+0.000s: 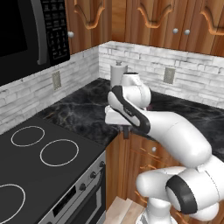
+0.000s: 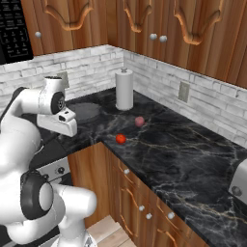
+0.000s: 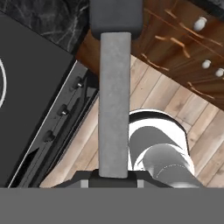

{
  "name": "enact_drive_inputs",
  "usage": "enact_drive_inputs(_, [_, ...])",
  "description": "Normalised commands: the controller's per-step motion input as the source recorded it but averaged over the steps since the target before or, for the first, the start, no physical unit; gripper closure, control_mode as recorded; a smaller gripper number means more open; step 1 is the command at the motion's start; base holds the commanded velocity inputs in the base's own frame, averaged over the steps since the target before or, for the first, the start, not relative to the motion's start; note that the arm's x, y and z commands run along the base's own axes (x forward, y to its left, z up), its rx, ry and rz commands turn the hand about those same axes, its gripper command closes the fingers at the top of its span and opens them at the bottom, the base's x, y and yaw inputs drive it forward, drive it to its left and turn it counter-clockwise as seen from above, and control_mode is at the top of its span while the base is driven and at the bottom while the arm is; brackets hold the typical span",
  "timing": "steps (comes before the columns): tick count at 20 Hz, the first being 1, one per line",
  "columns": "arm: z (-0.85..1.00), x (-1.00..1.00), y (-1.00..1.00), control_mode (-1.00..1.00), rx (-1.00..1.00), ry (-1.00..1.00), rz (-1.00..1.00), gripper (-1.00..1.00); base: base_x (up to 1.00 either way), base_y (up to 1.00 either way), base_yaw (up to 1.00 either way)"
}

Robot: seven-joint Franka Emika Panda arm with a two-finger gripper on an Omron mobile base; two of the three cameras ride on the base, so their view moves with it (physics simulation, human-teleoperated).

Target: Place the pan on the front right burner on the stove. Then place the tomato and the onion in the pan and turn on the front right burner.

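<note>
A simulated kitchen corner with black marble counter, brick backsplash and wood cabinets. The white Franka arm is folded near its base, hand poised by the counter edge beside the stove [image 1: 39, 175].

Step in hand, by judgement: the first one, getting the pan [image 2: 83, 112] onto the front right burner [image 1: 59, 152]. Nothing is on the cooktop yet; the burner ring is bare. The pan sits on the counter just left of the paper towel roll [image 2: 124, 89], in the right base view, partly behind the robot's wrist. The tomato [image 2: 120, 139] lies near the counter's front edge; the onion [image 2: 139, 121] is a bit farther back, between tomato and towel roll, apart from both.

The gripper [image 3: 114, 175] points down past the stove front toward the wood floor, in the hand view. A long grey bar runs up the middle of that view, w/ a dark block at its top. Whether that bar is the pan handle or part of the hand can't be told, so finger spread can't be told either.

Next move hangs on that: if the handle is already held, lifting the pan and carrying it over to the burner; if not, lining up w/ the handle and closing on it before any lift.

Hard to make out: the pan's handle isn't clear in the right base view. In the left base view the arm blocks the counter behind it. Stove knobs [image 1: 92, 174] show as small dark dots; which one serves the front right burner isn't readable.
</note>
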Motion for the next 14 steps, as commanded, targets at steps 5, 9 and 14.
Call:
enact_drive_inputs(5, [0.00, -0.01, 0.98, -1.00, 0.00, 0.11, 0.10, 1.00, 0.00, 0.00, 0.00])
enact_drive_inputs(9, [-0.01, 0.00, 0.88, -1.00, 0.00, 0.05, 0.08, 1.00, 0.00, 0.00, 0.00])
enact_drive_inputs(14, [-0.11, -0.11, 0.93, -1.00, 0.00, 0.05, 0.01, 1.00, 0.00, 0.00, 0.00])
